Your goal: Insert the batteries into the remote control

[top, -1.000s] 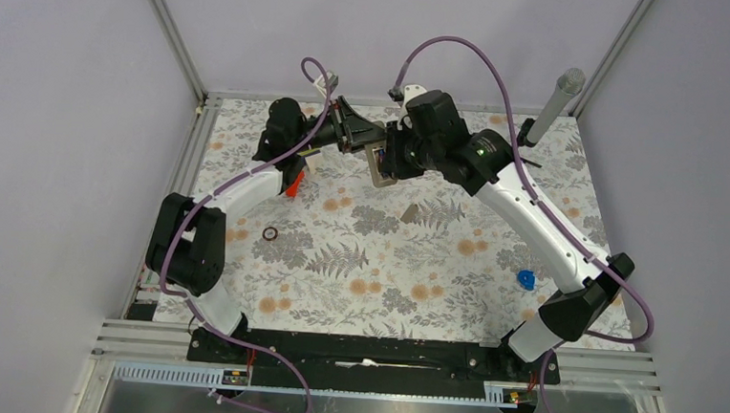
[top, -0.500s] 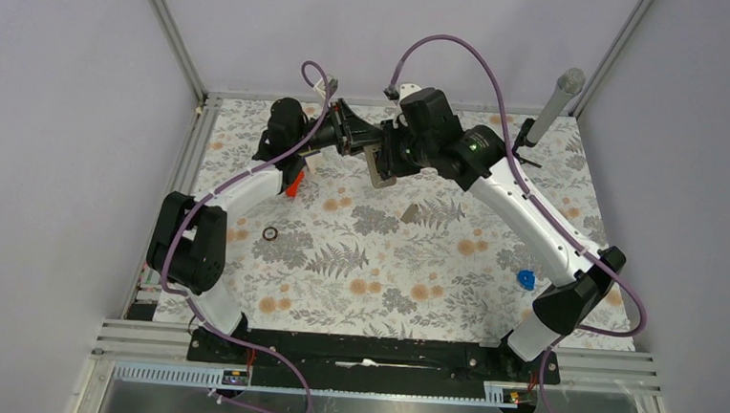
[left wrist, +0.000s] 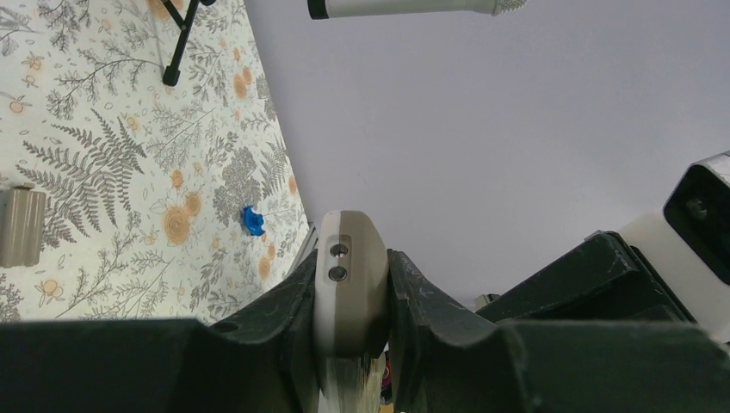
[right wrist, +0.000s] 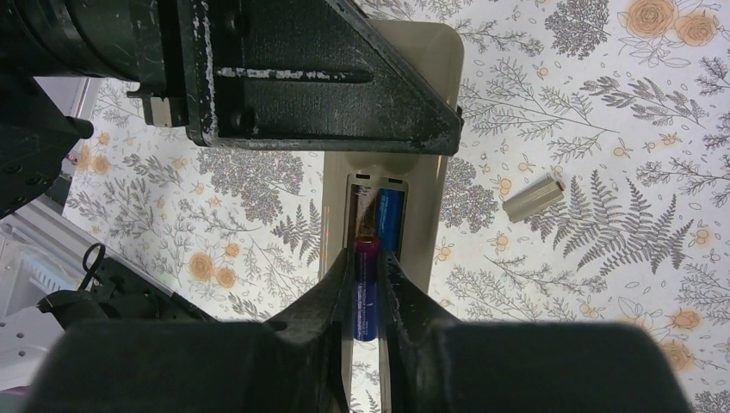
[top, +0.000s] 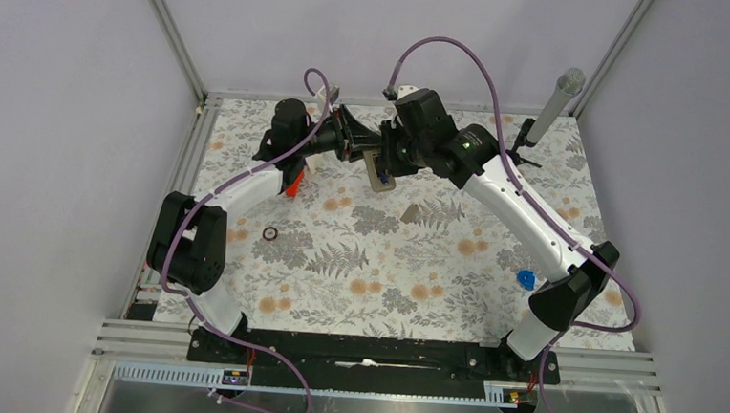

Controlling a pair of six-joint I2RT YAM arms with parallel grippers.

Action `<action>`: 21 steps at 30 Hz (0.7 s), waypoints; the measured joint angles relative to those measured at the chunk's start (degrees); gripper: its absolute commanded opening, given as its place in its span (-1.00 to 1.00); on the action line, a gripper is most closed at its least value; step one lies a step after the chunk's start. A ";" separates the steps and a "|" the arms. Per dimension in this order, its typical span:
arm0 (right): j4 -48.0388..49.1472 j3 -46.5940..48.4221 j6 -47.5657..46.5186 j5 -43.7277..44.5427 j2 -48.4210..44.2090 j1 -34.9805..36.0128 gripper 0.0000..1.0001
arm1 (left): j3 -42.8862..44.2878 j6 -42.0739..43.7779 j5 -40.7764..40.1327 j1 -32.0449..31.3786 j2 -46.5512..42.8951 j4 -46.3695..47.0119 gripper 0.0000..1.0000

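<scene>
My left gripper (top: 363, 150) is shut on the remote control (top: 380, 172), holding it above the back of the table; in the left wrist view the remote's end (left wrist: 349, 284) is clamped between the jaws. In the right wrist view the remote's tan back (right wrist: 430, 155) faces up with the battery recess open. One blue battery (right wrist: 389, 219) lies in the right slot. My right gripper (right wrist: 368, 284) is shut on the second battery (right wrist: 365, 288), its red tip at the mouth of the left slot. In the top view my right gripper (top: 390, 162) meets the remote.
The flat grey cover piece (top: 411, 212) lies on the floral cloth just in front of the remote, also in the right wrist view (right wrist: 534, 198). An orange-red block (top: 293, 185) sits by the left arm, a dark ring (top: 270, 233) further front, a bright-blue lumpy object (top: 525, 280) at the right. A microphone (top: 551, 105) stands at the back right.
My right gripper has barely moved, its battery still at the remote. The remote has tilted a little in the left gripper.
</scene>
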 measured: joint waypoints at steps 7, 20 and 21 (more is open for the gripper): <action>0.07 -0.02 1.46 0.44 0.42 0.00 -0.73 | 0.00 -0.46 -0.39 -0.13 0.02 -1.95 -1.00; 0.96 0.09 4.92 1.68 0.94 -0.13 -0.42 | 0.00 -1.62 -1.27 -0.11 0.24 -2.99 -1.00; 1.11 0.11 5.07 1.68 0.98 -0.22 -0.39 | 0.00 -1.70 -1.31 -0.11 0.24 -2.97 -1.00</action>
